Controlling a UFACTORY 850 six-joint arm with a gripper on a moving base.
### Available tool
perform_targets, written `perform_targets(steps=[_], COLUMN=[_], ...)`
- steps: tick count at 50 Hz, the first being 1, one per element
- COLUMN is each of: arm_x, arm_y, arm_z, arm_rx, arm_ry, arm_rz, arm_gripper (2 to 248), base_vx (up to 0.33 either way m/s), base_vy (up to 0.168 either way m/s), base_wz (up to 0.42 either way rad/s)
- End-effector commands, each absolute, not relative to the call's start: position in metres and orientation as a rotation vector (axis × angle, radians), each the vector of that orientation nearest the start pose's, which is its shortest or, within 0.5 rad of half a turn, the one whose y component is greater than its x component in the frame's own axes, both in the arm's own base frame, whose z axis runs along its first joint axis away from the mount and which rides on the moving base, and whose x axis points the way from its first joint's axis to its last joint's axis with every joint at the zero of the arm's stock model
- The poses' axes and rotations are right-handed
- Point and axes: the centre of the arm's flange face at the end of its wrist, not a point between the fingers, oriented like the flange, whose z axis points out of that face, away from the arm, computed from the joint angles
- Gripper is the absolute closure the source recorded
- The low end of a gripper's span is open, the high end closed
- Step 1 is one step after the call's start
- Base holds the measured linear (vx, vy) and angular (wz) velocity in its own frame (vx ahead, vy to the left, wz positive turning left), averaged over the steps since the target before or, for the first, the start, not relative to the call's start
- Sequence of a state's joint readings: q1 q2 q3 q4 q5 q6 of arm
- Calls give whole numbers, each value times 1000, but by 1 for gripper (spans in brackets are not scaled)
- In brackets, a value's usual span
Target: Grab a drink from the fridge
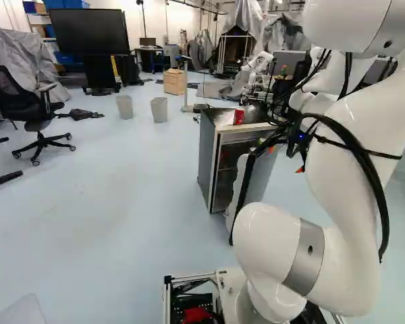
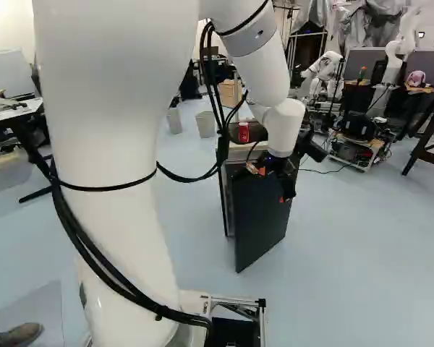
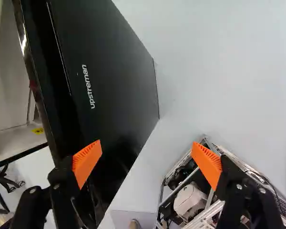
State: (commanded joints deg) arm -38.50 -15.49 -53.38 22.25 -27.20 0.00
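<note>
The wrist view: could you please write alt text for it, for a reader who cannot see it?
A black fridge door stands ajar beside the open gripper, the fridge's pale interior showing past its edge. One of the orange-padded fingers overlaps the door in view; the other, a metal frame.

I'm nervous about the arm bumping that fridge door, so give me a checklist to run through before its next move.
1. Fridge door swung out from the fridge: ok, it stands ajar.
2. Gripper empty and open: ok, fingers wide apart with nothing between them.
3. Gripper facing the opening: not ok, it looks along the door's outer face, with the opening past the door's edge.
4. Finger nearest the door free of contact: cannot tell; it overlaps the door in the wrist view, but touch does not show.
5. Red can upright on the fridge top: ok.
6. Drink in sight inside the fridge: cannot tell; only part of the interior shows.
</note>
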Motion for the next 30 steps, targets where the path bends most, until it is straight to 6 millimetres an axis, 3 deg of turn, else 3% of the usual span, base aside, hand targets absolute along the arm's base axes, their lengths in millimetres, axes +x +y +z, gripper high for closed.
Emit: perform_targets(steps=[30], arm_x=[419], arm_y=[-253], arm_z=[409], arm_rx=[-2674], arm_ry=[1302], arm_rz=[-340], arm_gripper=[3], base_vx=[0], base_vy=[0], base_wz=[0])
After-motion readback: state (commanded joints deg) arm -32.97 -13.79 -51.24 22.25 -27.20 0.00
